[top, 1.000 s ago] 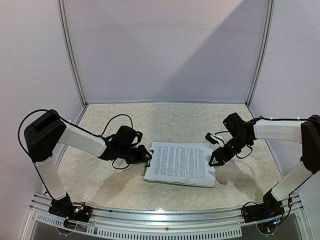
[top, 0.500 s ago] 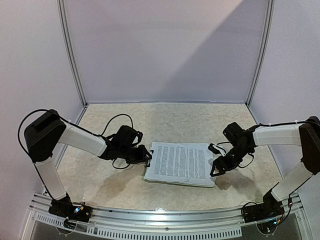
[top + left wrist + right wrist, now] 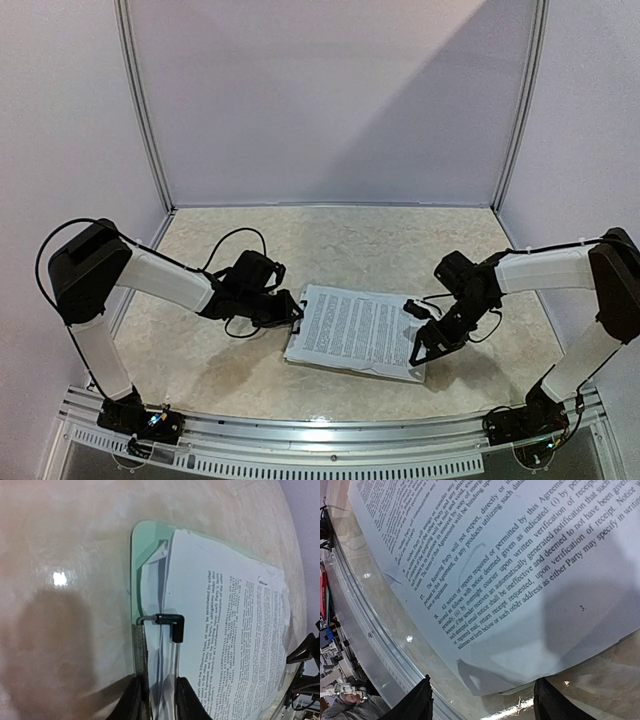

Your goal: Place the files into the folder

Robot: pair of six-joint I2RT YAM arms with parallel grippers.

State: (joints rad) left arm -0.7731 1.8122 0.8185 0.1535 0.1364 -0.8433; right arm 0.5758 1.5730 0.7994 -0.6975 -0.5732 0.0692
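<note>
The files point(image 3: 355, 325) lie as a stack of printed white sheets on the pale green folder point(image 3: 296, 357) in the middle of the table. My left gripper point(image 3: 292, 312) is at the folder's left short edge, shut on its metal clip point(image 3: 172, 625). In the left wrist view the sheets' point(image 3: 225, 620) left edges lie under the clip's wire, and a bare green corner of the folder point(image 3: 142, 540) shows beyond them. My right gripper point(image 3: 418, 345) is open, low over the right end of the stack. In the right wrist view the sheets' point(image 3: 520, 570) corner lies between its spread fingers point(image 3: 417, 702).
The metal rail point(image 3: 330, 440) runs along the table's near edge, close to the stack's front side, and shows in the right wrist view point(image 3: 355, 610). Lilac walls with metal posts point(image 3: 145, 110) close the back and sides. A black cable point(image 3: 235, 240) loops behind my left wrist.
My right gripper has moved toward the table's near edge, down onto the right end of the stack. The stack's right end has shifted slightly toward the left. The left gripper has stayed on the clip.
</note>
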